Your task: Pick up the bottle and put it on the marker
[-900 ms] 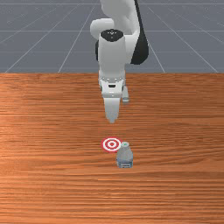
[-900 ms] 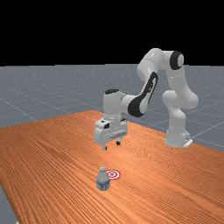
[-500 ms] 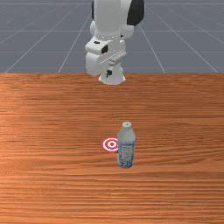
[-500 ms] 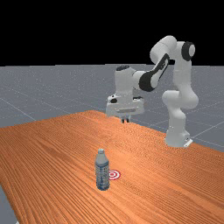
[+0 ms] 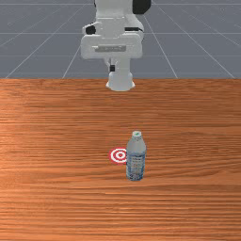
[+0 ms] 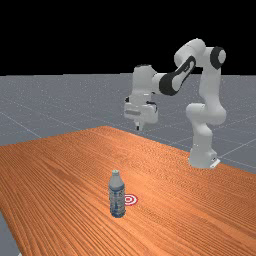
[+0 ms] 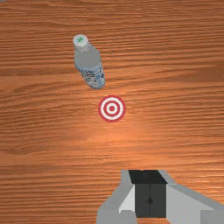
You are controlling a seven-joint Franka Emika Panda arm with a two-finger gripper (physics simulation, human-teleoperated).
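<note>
Since the previous frame, the white and black arm had risen slightly. The end effector had gone up with it and had turned, bringing its broad side round toward the front view. It hung well above the bench and well apart from the bottle. It was clenched on nothing: its two fingers met face to face, whereas in the oldest frame they stood apart. The bottle had kept its position since the previous frame; in the oldest frame it showed much shorter on the same spot.

The room had a grey floor ruled with pale lines, under a black background. The bench was orange-brown wood with streaked grain. On it lay the marker, flat, round, ringed red and white.

The bottle stood upright on the bench, just beside the marker and off it. Its body was pale grey, its label blue and white with print too small to read. The whitish cap bore a small green mark.
</note>
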